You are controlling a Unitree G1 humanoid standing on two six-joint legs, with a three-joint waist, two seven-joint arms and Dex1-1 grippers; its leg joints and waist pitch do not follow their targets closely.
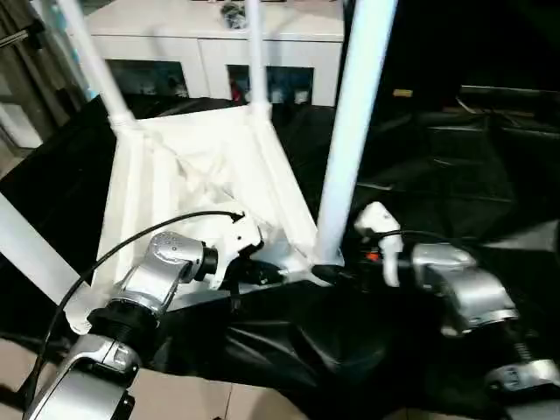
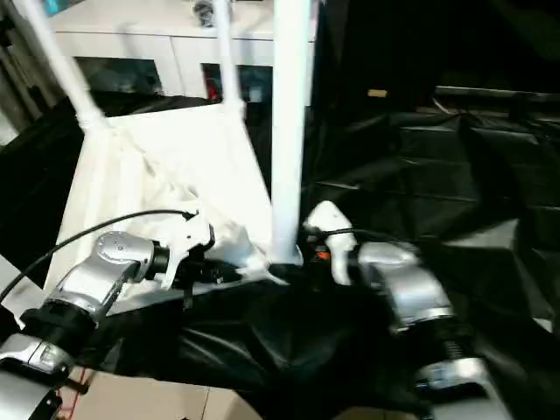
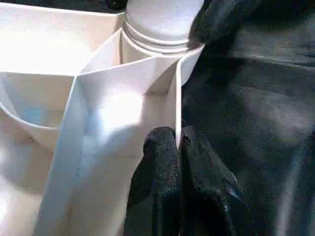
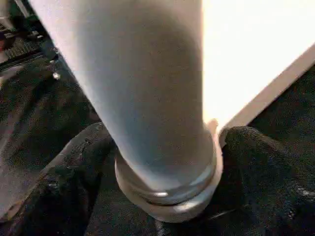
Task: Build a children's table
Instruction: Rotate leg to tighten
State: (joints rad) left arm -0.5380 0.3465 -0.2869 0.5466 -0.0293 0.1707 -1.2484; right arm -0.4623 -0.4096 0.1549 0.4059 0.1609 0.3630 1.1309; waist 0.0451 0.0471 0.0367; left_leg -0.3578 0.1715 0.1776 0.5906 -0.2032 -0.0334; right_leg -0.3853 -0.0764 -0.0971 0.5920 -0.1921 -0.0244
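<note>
The white ribbed tabletop (image 1: 206, 188) lies underside up on the black-draped work table (image 1: 455, 166), legs rising from its corner sockets; a white cabinet (image 1: 219, 48) stands at twelve o'clock; the left gripper (image 3: 178, 147) is pinched on the tabletop's thin rim; the right gripper (image 4: 162, 162) straddles the smooth near leg (image 1: 354, 122) at its socket, fingers spread wide.

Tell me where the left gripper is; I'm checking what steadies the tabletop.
The left gripper pinches the tabletop's near side rim, beside the nearest leg.
</note>
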